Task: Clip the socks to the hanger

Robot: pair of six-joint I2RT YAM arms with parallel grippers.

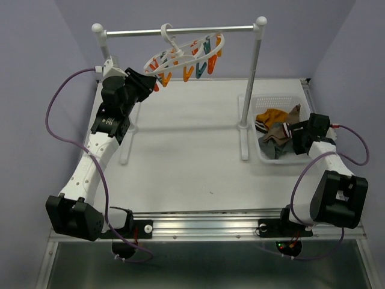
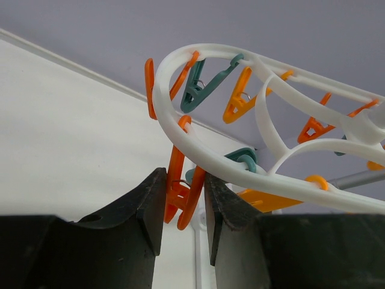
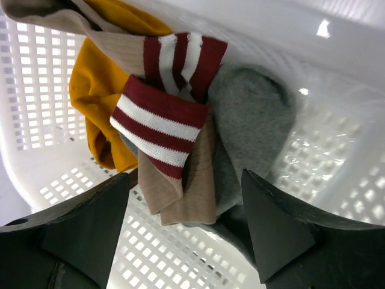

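One overhead view, two close wrist views.
The top camera looks down from above and behind over the whole counter; the left wrist camera faces up at the hanger, the right down into, seemingly, the same basket.

No readable text, labels, brands, numbers or signs in any of my three views.
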